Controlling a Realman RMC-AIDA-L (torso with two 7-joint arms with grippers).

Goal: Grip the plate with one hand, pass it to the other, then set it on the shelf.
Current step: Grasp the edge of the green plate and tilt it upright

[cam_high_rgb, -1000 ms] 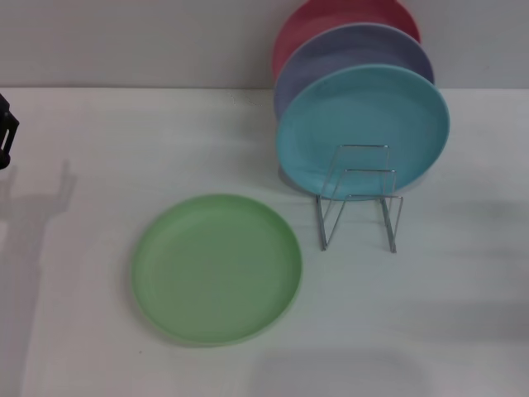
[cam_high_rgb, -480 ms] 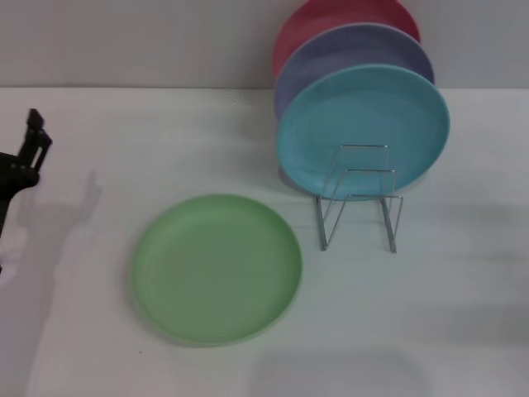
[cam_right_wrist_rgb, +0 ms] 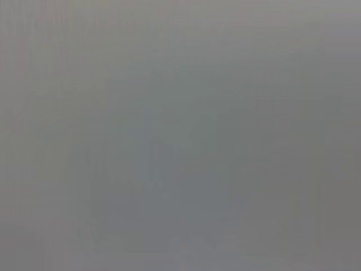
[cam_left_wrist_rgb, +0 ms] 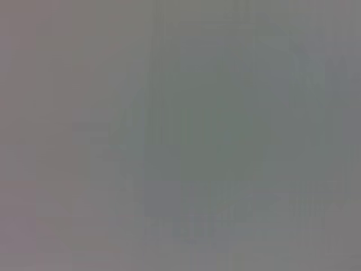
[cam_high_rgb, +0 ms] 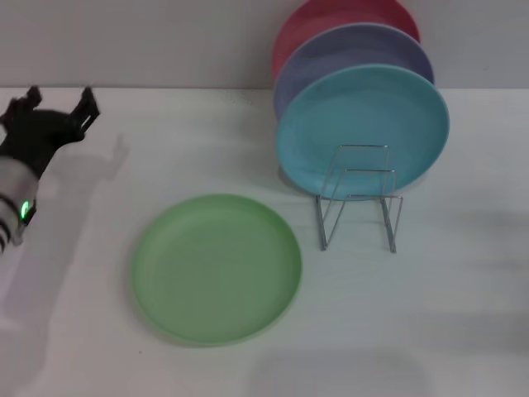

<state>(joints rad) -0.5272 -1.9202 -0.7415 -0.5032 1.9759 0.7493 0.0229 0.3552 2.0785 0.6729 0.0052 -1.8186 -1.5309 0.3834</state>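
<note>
A light green plate (cam_high_rgb: 216, 269) is seen lying flat on a white table (cam_high_rgb: 463, 314), near the front and just left of a small wire shelf (cam_high_rgb: 359, 198). Three other plates, turquoise (cam_high_rgb: 364, 128), lavender (cam_high_rgb: 331, 54) and pink (cam_high_rgb: 314, 21), are propped upright at the back of that shelf. The left gripper (cam_high_rgb: 58, 106) is held above the table's far left, well apart from the plate, its fingers spread wide and empty. The right gripper is not shown. Both wrist views are blank grey. The plate is judged light, stiff and smooth, perhaps slippery; it is best taken at its shallow rim, on the side nearest the left gripper.
</note>
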